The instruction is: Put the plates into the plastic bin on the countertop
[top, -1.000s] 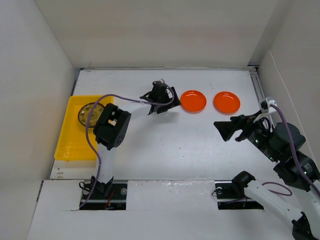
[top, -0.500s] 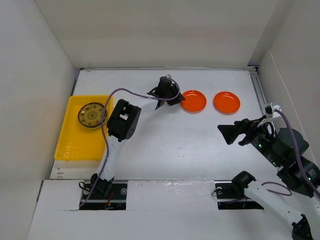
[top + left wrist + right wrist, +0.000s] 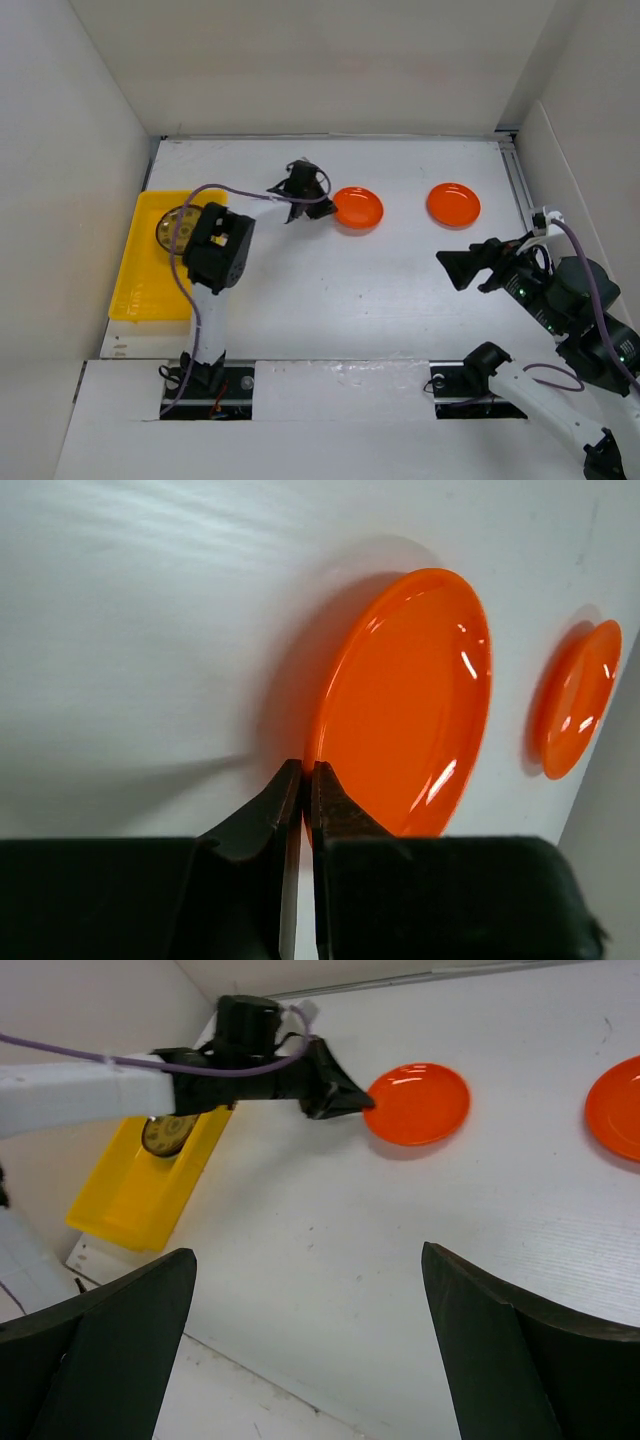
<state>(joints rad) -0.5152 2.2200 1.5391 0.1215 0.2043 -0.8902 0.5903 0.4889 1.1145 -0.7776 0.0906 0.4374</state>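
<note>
My left gripper point(image 3: 325, 207) is shut on the left rim of an orange plate point(image 3: 358, 208), at the back middle of the white countertop point(image 3: 380, 290). In the left wrist view the jaws point(image 3: 305, 770) pinch that plate's point(image 3: 410, 700) edge, which is tilted up. A second orange plate point(image 3: 453, 204) lies flat further right. The yellow plastic bin point(image 3: 150, 285) sits at the left with a brown-gold patterned plate point(image 3: 172, 228) in its far end, partly hidden by the left arm. My right gripper point(image 3: 450, 268) hovers open over the right side with nothing between its fingers.
White walls close in the countertop on the left, back and right. The left arm's purple cable point(image 3: 215, 190) loops over the bin's far end. A raised white ledge point(image 3: 330, 375) runs along the near edge by the arm bases.
My left gripper has shut on the nearer orange plate's rim and pulled it leftwards, away from the other orange plate. The right arm has dropped back slightly and stays open.
</note>
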